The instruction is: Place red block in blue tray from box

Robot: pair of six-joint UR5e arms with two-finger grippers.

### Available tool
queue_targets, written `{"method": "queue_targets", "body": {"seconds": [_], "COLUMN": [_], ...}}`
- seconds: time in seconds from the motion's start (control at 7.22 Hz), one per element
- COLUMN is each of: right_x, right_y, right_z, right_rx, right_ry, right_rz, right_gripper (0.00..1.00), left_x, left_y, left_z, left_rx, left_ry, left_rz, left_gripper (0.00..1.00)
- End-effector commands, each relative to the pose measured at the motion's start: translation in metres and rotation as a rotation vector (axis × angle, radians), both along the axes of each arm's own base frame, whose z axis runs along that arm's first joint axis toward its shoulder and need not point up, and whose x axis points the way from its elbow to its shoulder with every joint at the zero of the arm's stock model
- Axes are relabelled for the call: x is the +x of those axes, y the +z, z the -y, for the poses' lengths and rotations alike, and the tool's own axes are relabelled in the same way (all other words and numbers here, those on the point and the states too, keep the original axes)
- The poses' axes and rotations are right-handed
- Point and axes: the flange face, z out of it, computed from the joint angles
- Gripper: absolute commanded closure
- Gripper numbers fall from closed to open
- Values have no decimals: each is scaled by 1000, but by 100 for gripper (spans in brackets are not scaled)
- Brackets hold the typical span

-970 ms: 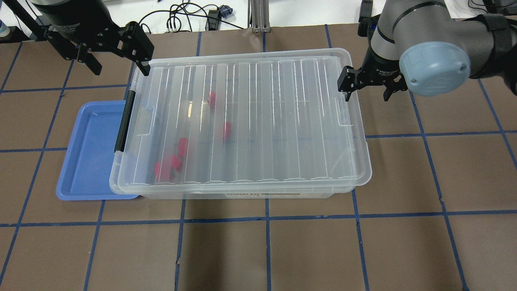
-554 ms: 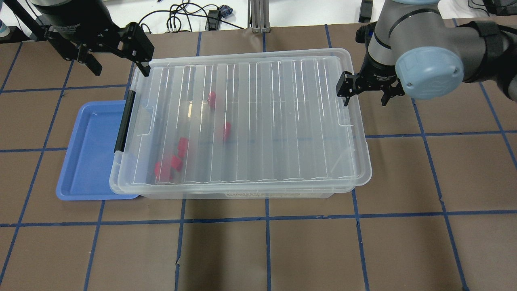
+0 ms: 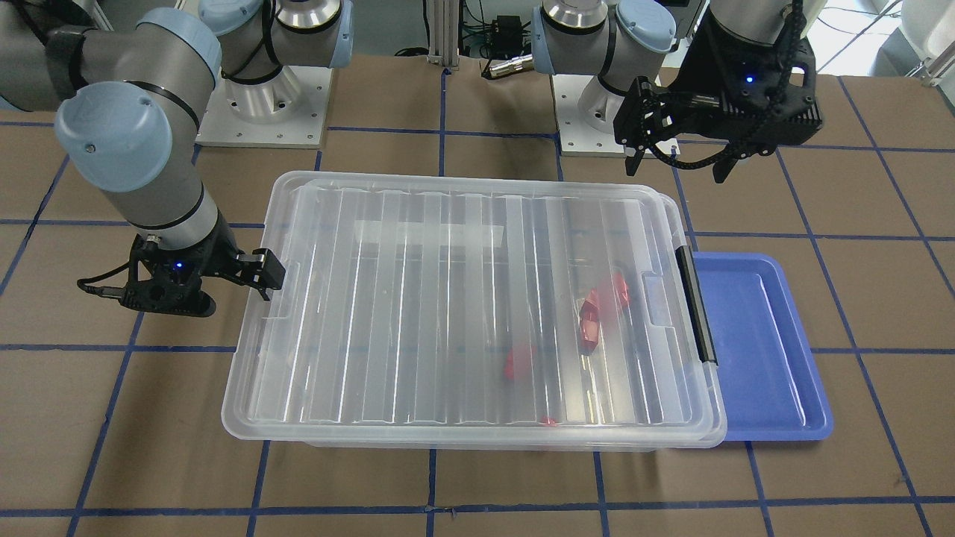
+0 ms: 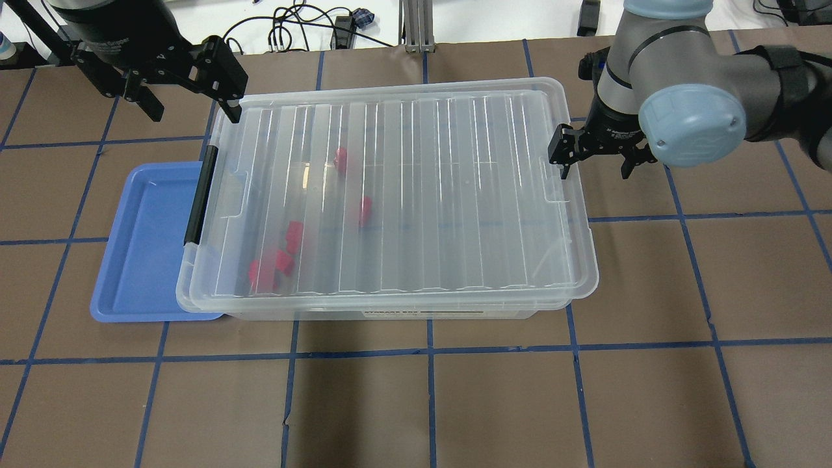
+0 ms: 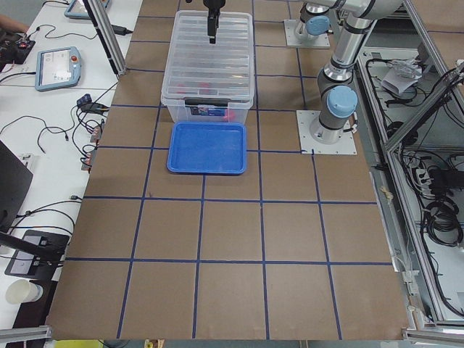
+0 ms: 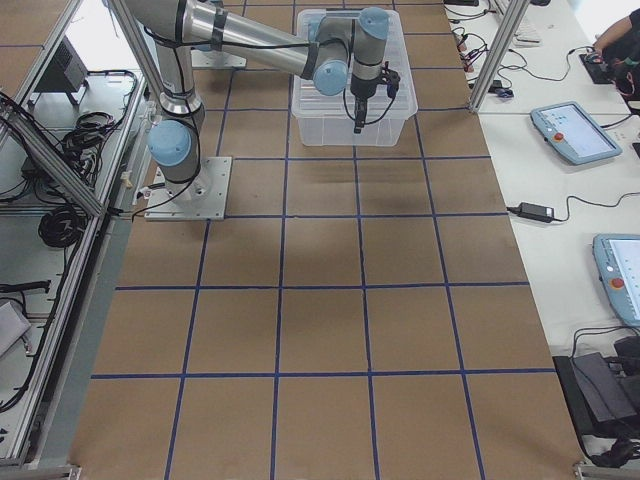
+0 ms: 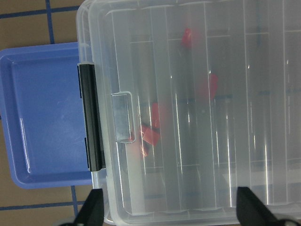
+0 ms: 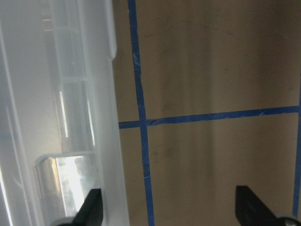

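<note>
Lid (image 4: 455, 195) is still sitting on the box (image 4: 403, 313), and the black latch (image 4: 198, 195) at the tray end is looking open. Red blocks are lying inside under it: a cluster (image 4: 279, 260) near the latch end and two more (image 4: 364, 210) toward the middle. Blue tray (image 4: 143, 247) is sitting empty on the robot's left, its edge tucked under the box rim.

Right tool (image 4: 596, 170) is hanging wide open at the opposite short end, one finger over the lid lip, the other out over the surface (image 4: 650, 273). Left tool (image 4: 194, 112) is hovering wide open and empty by the far latch-end corner.

Risks I'm seeing:
- Prying the right end up if the lid is sticking: the whole box is likely tipping or dragging, and the blocks are sliding.
- Any box shift is shoving the tray, since the two are overlapping.
- The lip is looking thin and flexible, so a shallow pinch is risking a slip and the lid dropping back.
- Lid ribs and glare are blurring the blocks, so any pick point chosen now is going to be shaky.
</note>
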Motion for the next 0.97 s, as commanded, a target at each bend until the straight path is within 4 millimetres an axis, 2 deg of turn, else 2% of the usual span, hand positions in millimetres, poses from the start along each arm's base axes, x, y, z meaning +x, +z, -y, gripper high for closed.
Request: {"method": "queue_targets", "body": {"seconds": [0.0,0.14,0.28,0.55,0.83], "right_x": [-21,-39,-50,-58,-92], "right_y": [0,-1,-1,0,-1], "right_z": [6,7,9,9,9], "right_rx": [-30,-26,-25,-25,0], "right_ry": [-30,-64,-82,-88,-128], "right_rz": [-29,-27,-29,-75,-100], "right_gripper": [0,0,0,0,0], "left_x": [1,1,3,4,8], "left_y": [-2,-10,-7,-14,-34], "left_z": [4,6,5,11,16], "left_rx": [5,22,16,31,65], "left_ry": [12,9,6,9,12], "left_rz": [-9,-4,-1,-6,-9], "left_gripper": [0,0,0,0,0]}}
